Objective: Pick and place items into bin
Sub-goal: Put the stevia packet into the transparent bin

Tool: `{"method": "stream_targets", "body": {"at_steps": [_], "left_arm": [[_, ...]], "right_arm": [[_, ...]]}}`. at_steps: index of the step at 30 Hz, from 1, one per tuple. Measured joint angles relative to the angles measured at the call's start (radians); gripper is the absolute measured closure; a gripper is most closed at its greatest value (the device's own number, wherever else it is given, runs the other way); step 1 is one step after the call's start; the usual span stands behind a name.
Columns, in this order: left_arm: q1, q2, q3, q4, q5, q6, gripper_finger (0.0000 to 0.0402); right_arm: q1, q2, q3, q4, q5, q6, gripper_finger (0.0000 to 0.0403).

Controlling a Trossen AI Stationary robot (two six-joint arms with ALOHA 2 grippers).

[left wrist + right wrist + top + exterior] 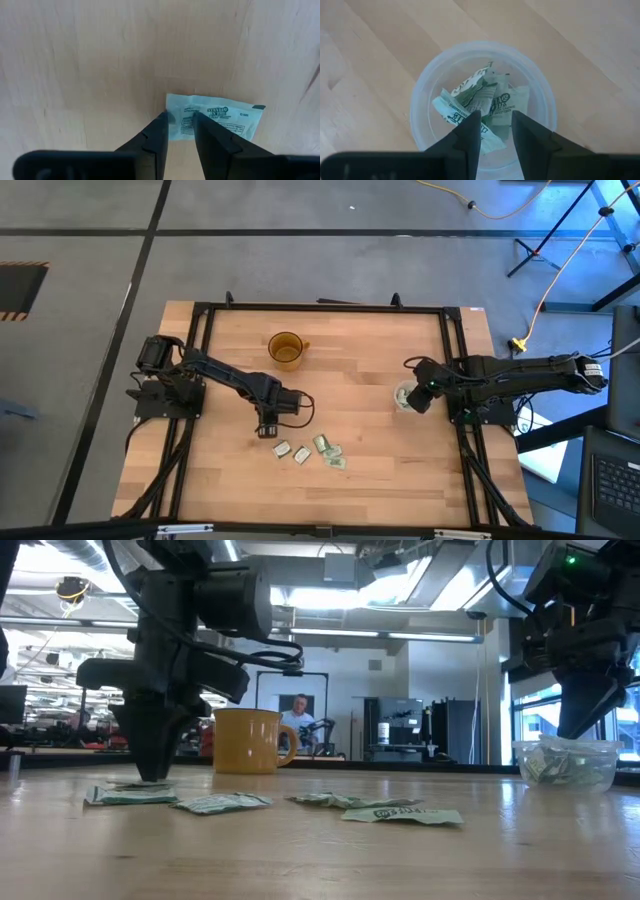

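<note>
Straddling a packet (212,119), the left fingers (179,131) stand slightly apart, apparently ungripped; right fingers (496,131), parted and empty, hover above the bin (420,102).

You see bright ceiling strips backlighting the low view, arms silhouetted; blue daylight tints the tabletop's (360,395) right edge.
</note>
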Motion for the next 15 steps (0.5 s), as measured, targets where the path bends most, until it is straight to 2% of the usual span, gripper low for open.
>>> {"method": "stream_targets", "body": {"at_steps": [15], "left_arm": [[-0.002,0.003,-0.002,0.002,0.01,0.002,0.0384]], "right_arm": [[0.0,-0.022,0.008,0.006,0.0,0.003,0.029]]}}
